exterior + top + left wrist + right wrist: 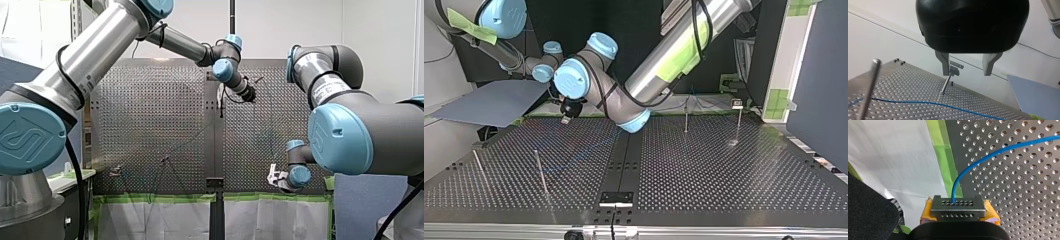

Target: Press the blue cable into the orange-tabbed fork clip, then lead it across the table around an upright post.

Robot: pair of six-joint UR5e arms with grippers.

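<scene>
Cable catches the eye first: the blue cable [998, 151] comes out of the tip of my right tool [958, 206], which is pinched together on it, with yellow pads [991, 213] showing either side of a drilled metal face. From there the cable curves away ahead of the tool, running close over the perforated bench [1023, 195]. That tool sits right at the bench's edge, beside a strip of green tape [944, 152]. In the front view it is low down, a little right of the middle seam.

My left tool [967, 74] hangs in the air over the far part of the bench in the front view, just right of that seam. It has a black body and two metal fingers [945, 63] standing well apart. Ahead of it, beyond the fingers, a thin post [946, 85] leans up from the bench with a small grey metal piece [954, 70] on top; I cannot tell whether that is the clip. Nearer the camera the cable lies along the bench in a long shallow curve, passing a second rod [869, 87], which is blurred, and I cannot tell whether the two touch. In the top view more thin posts stand on the bench, and a blue-grey sheet [494, 102] sits beyond its far left corner.
</scene>
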